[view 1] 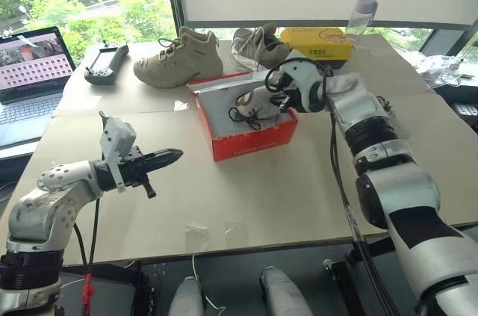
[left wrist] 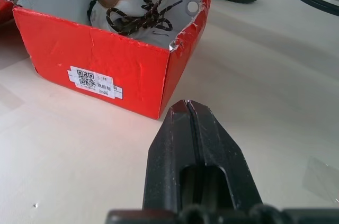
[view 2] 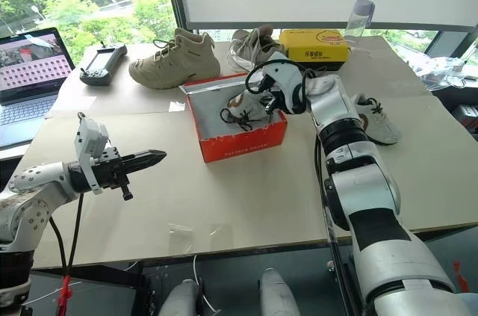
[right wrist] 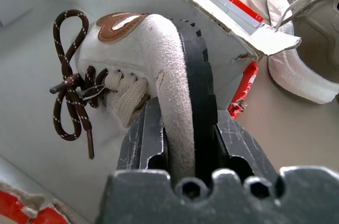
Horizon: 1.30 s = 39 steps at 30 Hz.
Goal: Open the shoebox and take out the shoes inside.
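Right end effector grips the toe of a child sneaker inside the open red shoebox, centre frame on the tabletop. Left end effector shut, idle. We'd lift straight up, clearing the box wall.

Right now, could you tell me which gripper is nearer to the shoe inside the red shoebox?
The right. The right gripper is inside the shoebox, fingers clamped on the shoe. The left gripper hovers shut over the table, apart from the box.
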Each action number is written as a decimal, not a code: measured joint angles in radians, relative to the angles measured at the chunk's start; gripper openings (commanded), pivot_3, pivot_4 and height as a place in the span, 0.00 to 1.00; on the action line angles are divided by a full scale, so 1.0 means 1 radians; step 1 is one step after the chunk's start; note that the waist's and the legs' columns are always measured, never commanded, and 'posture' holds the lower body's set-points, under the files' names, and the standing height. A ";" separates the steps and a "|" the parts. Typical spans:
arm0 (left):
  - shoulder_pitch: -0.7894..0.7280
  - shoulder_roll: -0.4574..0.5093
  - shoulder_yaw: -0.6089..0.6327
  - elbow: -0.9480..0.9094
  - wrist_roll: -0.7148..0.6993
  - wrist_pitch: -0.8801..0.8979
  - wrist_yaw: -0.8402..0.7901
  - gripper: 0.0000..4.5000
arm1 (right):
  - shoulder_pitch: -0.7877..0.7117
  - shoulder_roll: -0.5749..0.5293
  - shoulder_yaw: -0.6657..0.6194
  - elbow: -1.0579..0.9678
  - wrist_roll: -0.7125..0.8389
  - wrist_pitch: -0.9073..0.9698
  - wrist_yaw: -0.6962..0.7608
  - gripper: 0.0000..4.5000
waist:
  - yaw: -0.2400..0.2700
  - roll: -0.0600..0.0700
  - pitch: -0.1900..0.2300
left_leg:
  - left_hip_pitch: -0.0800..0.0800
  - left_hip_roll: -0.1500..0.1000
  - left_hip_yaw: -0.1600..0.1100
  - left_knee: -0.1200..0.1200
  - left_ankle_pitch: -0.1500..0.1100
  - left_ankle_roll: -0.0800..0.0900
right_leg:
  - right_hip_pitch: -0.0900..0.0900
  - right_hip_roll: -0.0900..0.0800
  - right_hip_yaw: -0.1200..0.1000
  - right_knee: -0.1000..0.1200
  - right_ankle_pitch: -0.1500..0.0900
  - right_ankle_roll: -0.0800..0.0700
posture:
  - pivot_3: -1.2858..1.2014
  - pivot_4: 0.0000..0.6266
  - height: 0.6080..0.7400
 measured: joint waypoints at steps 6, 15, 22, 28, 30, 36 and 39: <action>0.000 0.000 0.000 -0.001 -0.001 0.000 0.000 0.00 | -0.006 -0.040 -0.150 -0.193 0.182 0.189 0.053 0.12 | 0.003 0.000 0.000 | -0.001 0.000 0.000 -0.001 0.000 0.000 | -0.001 0.000 0.000 0.000 0.000 0.000 | 0.52 0.24 0.79; 0.015 0.000 0.001 -0.003 -0.003 0.001 0.001 0.00 | 0.081 -0.130 -0.656 -0.294 0.398 0.598 -0.492 0.12 | 0.046 -0.001 -0.001 | -0.002 0.000 0.000 0.002 0.000 0.000 | 0.001 0.000 -0.001 -0.002 0.000 -0.001 | 0.52 0.24 0.79; 0.023 -0.005 -0.002 -0.005 -0.005 0.002 0.002 0.00 | 0.365 0.016 -1.009 -0.569 0.500 0.885 -0.886 0.12 | 0.046 0.002 0.001 | -0.005 0.000 0.001 0.002 0.000 0.001 | -0.004 0.000 0.001 0.000 0.000 0.000 | 0.52 0.24 0.79; 0.020 -0.008 -0.005 -0.004 -0.005 0.002 -0.002 0.00 | 0.460 -0.016 -1.172 -0.588 0.543 0.906 -0.991 0.12 | 0.060 0.001 0.000 | -0.004 0.000 0.000 0.004 0.000 0.000 | 0.003 0.000 0.000 -0.006 0.000 0.000 | 0.52 0.24 0.79; 0.020 -0.008 -0.005 -0.004 -0.005 0.002 -0.002 0.00 | 0.476 -0.020 -1.198 -0.570 0.573 0.901 -0.995 0.12 | 0.060 0.000 0.000 | -0.004 -0.001 0.001 0.005 0.000 0.000 | 0.005 0.000 0.001 -0.008 0.000 0.000 | 0.52 0.24 0.79; 0.020 -0.012 -0.005 -0.004 -0.005 0.002 -0.003 0.00 | 0.502 -0.038 -1.202 -0.551 0.610 0.896 -1.020 0.34 | 0.070 -0.006 -0.004 | -0.004 0.000 0.000 0.005 0.000 0.000 | 0.007 0.000 0.000 -0.010 -0.001 -0.002 | 0.52 0.24 0.79; 0.020 -0.012 -0.005 -0.003 -0.004 0.002 -0.003 0.00 | 0.526 -0.037 -1.200 -0.571 0.618 0.882 -1.052 0.55 | 0.077 -0.007 -0.005 | -0.004 0.000 0.000 0.005 0.000 0.000 | 0.008 0.000 0.000 -0.012 -0.001 -0.002 | 0.52 0.24 0.79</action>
